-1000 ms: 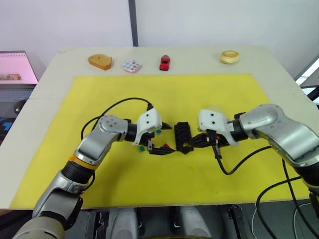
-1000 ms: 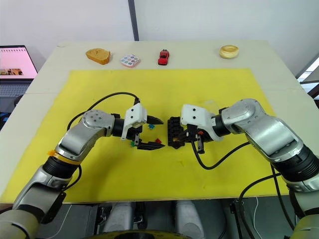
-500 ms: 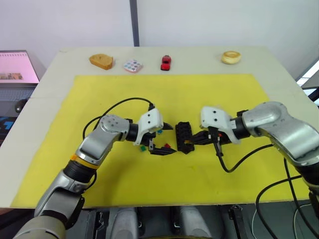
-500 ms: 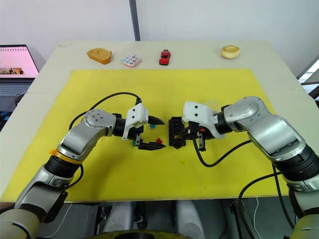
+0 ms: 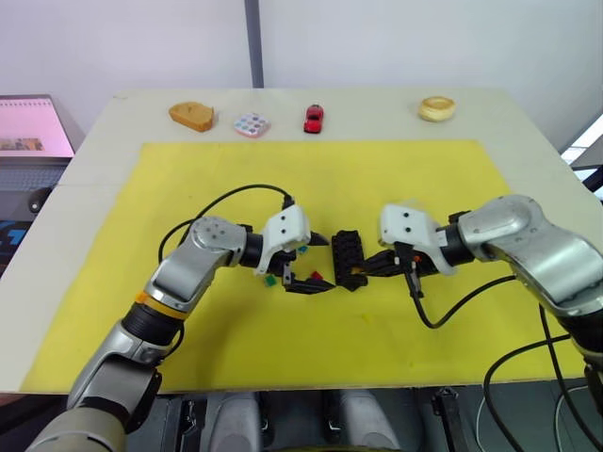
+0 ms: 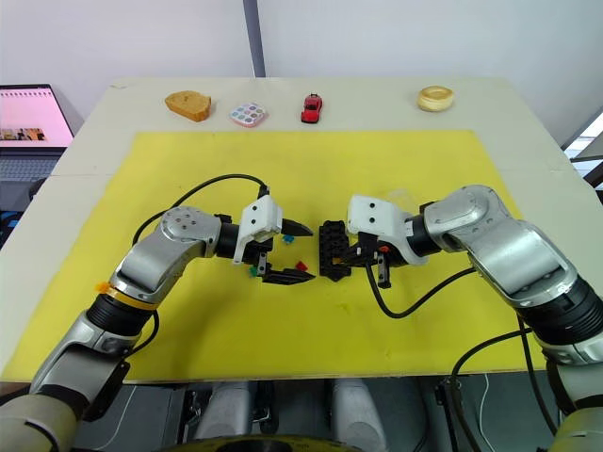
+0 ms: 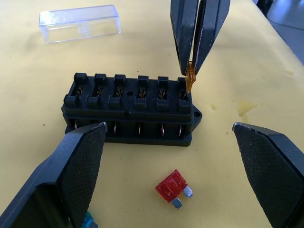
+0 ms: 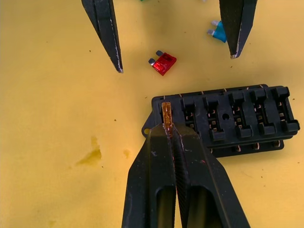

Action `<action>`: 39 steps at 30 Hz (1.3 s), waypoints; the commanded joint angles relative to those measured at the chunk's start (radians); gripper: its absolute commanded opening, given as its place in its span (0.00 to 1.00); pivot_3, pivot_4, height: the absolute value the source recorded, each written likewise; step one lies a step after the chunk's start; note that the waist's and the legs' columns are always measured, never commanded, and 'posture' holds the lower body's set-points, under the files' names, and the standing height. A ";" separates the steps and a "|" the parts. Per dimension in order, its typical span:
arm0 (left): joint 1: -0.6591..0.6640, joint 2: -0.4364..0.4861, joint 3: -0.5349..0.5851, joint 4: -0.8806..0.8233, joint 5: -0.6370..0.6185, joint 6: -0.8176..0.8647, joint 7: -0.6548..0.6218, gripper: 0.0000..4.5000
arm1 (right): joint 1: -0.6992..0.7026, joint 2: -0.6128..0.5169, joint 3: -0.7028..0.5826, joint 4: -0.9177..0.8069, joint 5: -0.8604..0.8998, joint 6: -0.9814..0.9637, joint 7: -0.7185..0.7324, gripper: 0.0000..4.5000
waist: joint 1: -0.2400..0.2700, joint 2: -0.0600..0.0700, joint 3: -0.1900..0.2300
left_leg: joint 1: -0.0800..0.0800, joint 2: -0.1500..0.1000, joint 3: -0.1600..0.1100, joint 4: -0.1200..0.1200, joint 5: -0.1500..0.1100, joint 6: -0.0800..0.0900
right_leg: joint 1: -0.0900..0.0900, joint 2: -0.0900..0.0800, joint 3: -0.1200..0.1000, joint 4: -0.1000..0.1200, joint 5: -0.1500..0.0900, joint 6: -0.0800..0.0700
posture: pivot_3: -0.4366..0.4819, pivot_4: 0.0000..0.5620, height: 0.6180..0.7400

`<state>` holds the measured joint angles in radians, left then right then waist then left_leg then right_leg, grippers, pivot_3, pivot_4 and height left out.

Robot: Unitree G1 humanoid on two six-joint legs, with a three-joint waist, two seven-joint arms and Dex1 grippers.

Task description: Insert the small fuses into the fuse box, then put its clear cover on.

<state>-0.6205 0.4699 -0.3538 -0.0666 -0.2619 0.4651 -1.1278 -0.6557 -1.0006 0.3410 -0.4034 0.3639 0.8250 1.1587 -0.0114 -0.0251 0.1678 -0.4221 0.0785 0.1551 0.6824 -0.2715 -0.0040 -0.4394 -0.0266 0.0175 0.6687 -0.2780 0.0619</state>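
Barely shifted — amber fuse (image 8: 166, 114) seemingly entering fuse box (image 7: 129, 108).

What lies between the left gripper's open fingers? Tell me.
In the left wrist view, the red fuse lies on the yellow mat between the left gripper's fingers, with the fuse box just beyond.

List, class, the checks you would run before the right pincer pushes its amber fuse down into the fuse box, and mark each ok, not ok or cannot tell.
1. Right pincer shut on the amber fuse: ok.
2. Fuse over the end slot of the fuse box: ok.
3. Fuse blades lined up with the contacts: cannot tell.
4. Left pincer open, clear of the box: ok.
5. Red fuse loose on the mat, away from the slot: ok.
6. Clear cover off, lying behind the box: ok.
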 commanded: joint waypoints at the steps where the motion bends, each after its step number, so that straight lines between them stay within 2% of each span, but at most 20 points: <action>1: -0.015 -0.004 0.007 -0.021 0.002 -0.012 0.001 0.99 | 0.001 0.001 -0.028 0.000 -0.015 -0.013 -0.003 0.00 | 0.000 0.000 0.000 | 0.000 0.000 0.000 0.000 0.000 0.000 | 0.000 0.000 0.000 0.000 0.000 0.000 | 0.48 0.27 1.00; 16: -0.010 -0.001 0.013 -0.025 0.004 -0.009 0.009 0.99 | 0.008 0.022 0.018 0.016 -0.063 -0.042 0.020 0.00 | 0.000 0.000 0.000 | 0.000 0.000 0.000 0.000 0.000 0.000 | 0.000 0.000 0.000 0.000 0.000 0.000 | 0.48 0.27 1.00; 34: -0.008 -0.013 0.010 -0.024 0.004 -0.012 0.019 0.99 | -0.027 0.010 -0.007 0.014 -0.069 -0.046 0.082 0.00 | 0.000 0.000 0.000 | 0.000 0.000 0.000 0.001 0.000 0.000 | 0.000 0.000 0.000 0.001 0.000 0.001 | 0.48 0.27 1.00; 39: -0.007 -0.011 0.014 -0.026 0.004 -0.010 0.021 0.99 | -0.022 0.017 0.034 0.039 -0.132 -0.094 0.075 0.00 | 0.000 0.000 0.000 | 0.000 0.000 0.000 0.001 0.000 0.000 | 0.000 0.000 0.000 0.002 0.000 0.001 | 0.48 0.27 1.00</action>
<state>-0.6208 0.4626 -0.3537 -0.0667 -0.2524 0.4652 -1.1086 -0.6673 -0.9808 0.3736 -0.3662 0.2569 0.7552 1.2332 -0.0113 -0.0248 0.1676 -0.4221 0.0782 0.1550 0.6835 -0.2712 -0.0044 -0.4393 -0.0265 0.0174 0.6704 -0.2775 0.0627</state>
